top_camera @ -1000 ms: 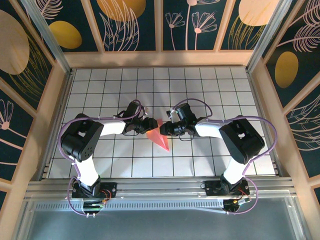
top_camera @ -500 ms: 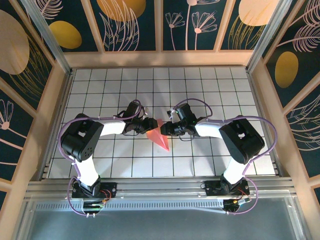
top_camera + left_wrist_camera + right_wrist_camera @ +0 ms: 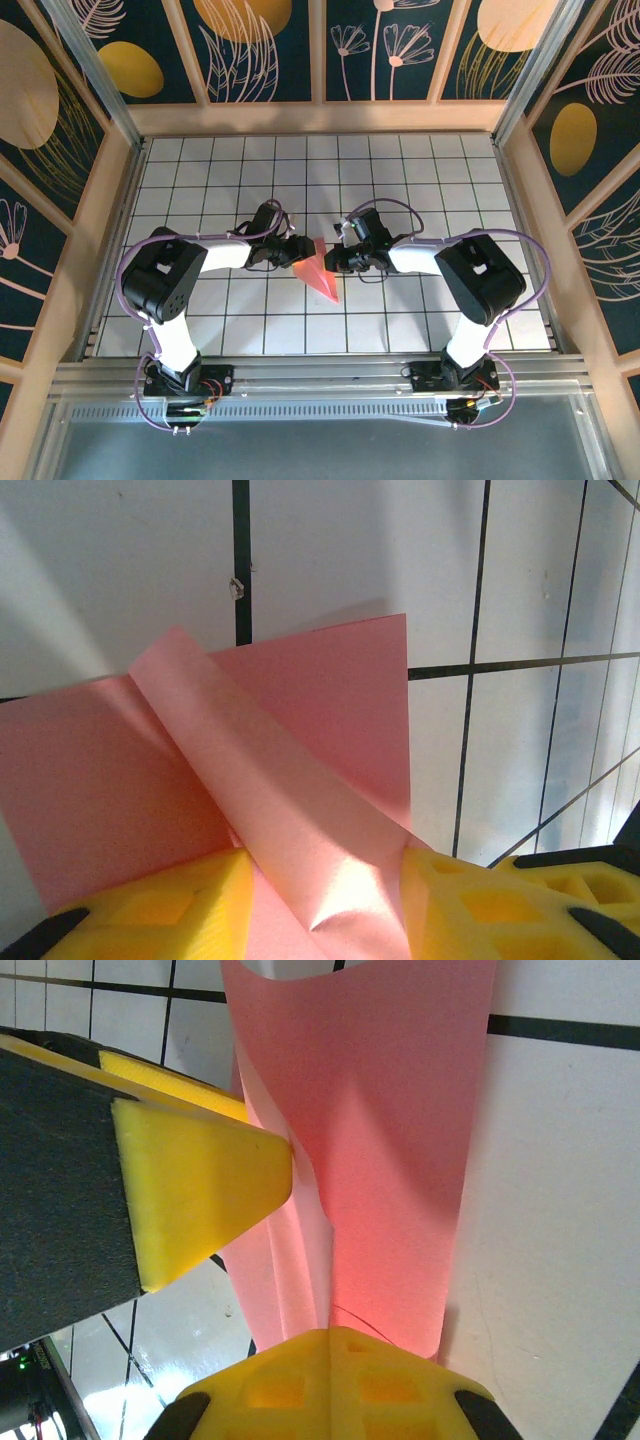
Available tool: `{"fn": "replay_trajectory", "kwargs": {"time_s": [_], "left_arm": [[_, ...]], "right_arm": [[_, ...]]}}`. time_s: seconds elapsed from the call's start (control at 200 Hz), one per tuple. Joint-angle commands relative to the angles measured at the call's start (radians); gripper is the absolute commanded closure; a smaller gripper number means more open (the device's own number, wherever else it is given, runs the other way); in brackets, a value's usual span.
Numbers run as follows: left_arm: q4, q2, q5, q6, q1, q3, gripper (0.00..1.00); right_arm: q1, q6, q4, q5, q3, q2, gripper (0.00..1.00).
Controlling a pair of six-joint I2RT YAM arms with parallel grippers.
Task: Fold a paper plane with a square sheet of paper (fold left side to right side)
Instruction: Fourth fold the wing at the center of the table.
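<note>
Right gripper (image 3: 335, 1350) pinches the pink paper (image 3: 390, 1110); left gripper (image 3: 320, 875), jaws apart, should pin it while edges align.

- A robot test cell in a lab.
- The left arm (image 3: 165, 275) and right arm (image 3: 480, 280) are bolted to an aluminium rail (image 3: 320, 376), with purple cables (image 3: 545, 262) left exposed.
- The white gridded counter (image 3: 200, 170) is boxed in by a wooden frame (image 3: 320, 117) and dark-blue panels (image 3: 372, 55) printed with leaves.
</note>
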Motion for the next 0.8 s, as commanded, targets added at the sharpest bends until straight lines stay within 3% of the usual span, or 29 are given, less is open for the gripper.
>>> {"fn": "replay_trajectory", "kwargs": {"time_s": [0.0,0.796], "left_arm": [[-0.049,0.013,-0.055,0.015,0.000,-0.006,0.57],[-0.054,0.016,-0.054,0.015,0.000,-0.001,0.57]], "right_arm": [[-0.008,-0.017,-0.032,0.025,0.034,0.015,1.00],[-0.009,-0.037,-0.094,0.093,0.065,0.048,1.00]]}}
